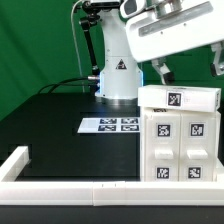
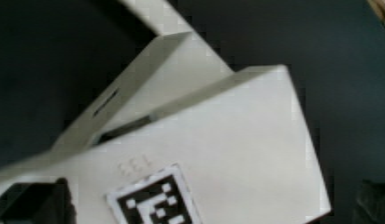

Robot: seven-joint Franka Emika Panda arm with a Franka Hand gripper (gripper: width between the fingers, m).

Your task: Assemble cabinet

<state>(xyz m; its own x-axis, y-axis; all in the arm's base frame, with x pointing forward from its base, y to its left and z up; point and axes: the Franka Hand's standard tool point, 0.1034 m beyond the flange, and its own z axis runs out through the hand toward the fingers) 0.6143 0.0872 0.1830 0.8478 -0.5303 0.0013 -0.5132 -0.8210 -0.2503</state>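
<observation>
The cabinet [image 1: 180, 140] is a large white box with black-and-white tags and stands at the exterior view's right on the black table. A white tagged slab [image 1: 180, 97] lies across its top. My gripper [image 1: 187, 72] hangs just above that slab, with dark fingers [image 1: 159, 72] spread wide to either side. It is open and holds nothing. In the wrist view the cabinet [image 2: 207, 120] fills only part of the frame at an angle, with one tag [image 2: 162, 200] right below my gripper [image 2: 189, 212]. The drawer fronts show only in the exterior view.
The marker board [image 1: 110, 125] lies flat at the table's middle. The long white border rail [image 1: 90, 190] runs along the front edge and turns up at the exterior view's left [image 1: 15, 163]. The robot's white base [image 1: 117, 75] stands at the back.
</observation>
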